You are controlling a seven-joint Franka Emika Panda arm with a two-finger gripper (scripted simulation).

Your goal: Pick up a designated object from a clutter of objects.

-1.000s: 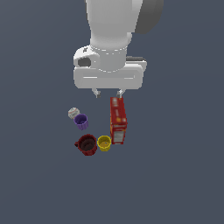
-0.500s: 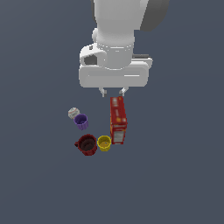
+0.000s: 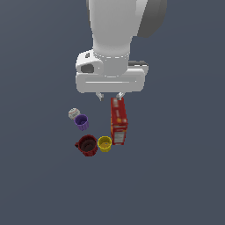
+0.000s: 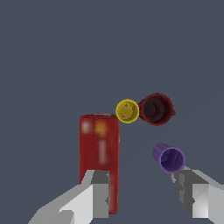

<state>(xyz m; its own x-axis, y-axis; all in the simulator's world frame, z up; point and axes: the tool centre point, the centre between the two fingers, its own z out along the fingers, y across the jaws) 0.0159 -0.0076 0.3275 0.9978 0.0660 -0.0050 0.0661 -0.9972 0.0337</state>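
Empty claw [image 3: 109,95] above red box — jaws apart

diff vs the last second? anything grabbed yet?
Nothing grabbed. The gripper shifted slightly down and left in the exterior view, open and empty. The purple cup, yellow cup, dark red mug, white ball and red box stayed put.

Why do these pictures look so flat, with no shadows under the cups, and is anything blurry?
Exterior view: even, flat light, no cast shadows under the purple cup, mug or yellow cup; the ball is small and pixelated. Wrist view: no glare; the red box has smeared print, and the gripper fingers look hard-edged up close.
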